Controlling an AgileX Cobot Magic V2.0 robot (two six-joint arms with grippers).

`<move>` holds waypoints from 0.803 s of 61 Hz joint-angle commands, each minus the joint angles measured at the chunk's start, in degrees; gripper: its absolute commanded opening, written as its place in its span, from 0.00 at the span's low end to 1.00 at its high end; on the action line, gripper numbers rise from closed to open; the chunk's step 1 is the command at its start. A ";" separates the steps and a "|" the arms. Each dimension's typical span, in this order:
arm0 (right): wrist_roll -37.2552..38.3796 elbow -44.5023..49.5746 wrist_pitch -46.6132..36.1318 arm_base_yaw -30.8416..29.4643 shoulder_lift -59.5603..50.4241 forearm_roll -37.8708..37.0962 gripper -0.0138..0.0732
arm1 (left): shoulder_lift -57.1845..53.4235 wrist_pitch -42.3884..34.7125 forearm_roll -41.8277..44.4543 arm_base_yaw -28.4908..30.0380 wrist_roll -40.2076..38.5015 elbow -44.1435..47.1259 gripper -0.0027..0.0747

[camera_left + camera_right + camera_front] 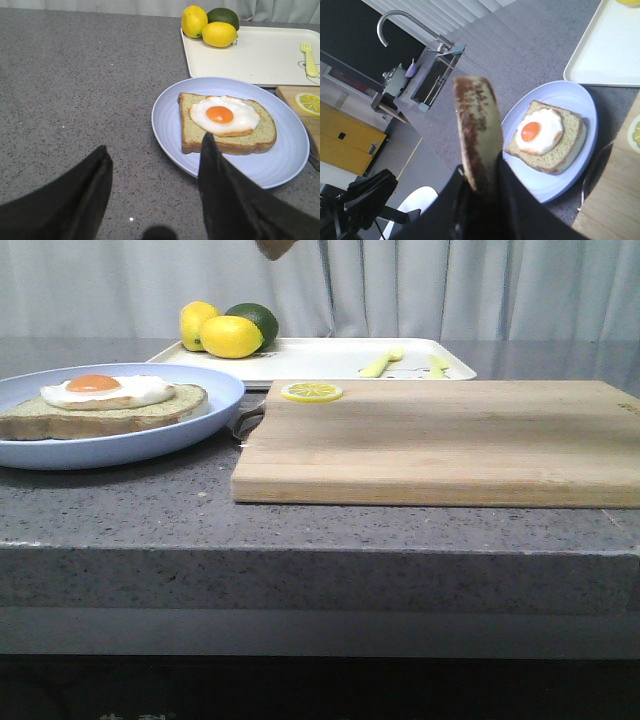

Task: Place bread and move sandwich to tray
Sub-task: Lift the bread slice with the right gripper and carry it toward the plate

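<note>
Holding one bread (476, 135); two lemons (231, 337), one lime (256, 318) on the tray

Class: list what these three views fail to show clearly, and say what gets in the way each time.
- Right gripper: its fingertips are hidden behind the bread in the right wrist view.
- Tray: its far right part is cut off by the left wrist picture's edge.
- Dark object: cropped by the top edge of the front view; unidentifiable.
- Metal item between plate and board: mostly hidden.

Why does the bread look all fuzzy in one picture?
In the right wrist view, the bread sits very close to the camera in the right gripper, so it blurs; the plate behind is sharper. The left wrist view is crisp; the front view is slightly soft.
</note>
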 commanded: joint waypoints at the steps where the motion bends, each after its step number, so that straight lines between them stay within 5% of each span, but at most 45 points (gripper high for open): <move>1: -0.14 -1.32 -4.13 3.18 -1.76 6.96 0.29 | 0.81 -3.93 -0.78 -0.41 -0.29 -1.64 0.54; 18: -0.14 -1.32 -19.95 14.97 1.07 20.74 0.29 | 0.81 -3.67 -3.13 -0.41 -0.29 -1.64 0.54; 49: 9.52 -14.01 -24.09 28.03 23.71 20.74 0.29 | 0.81 -3.67 -3.13 -0.41 -0.29 -1.64 0.54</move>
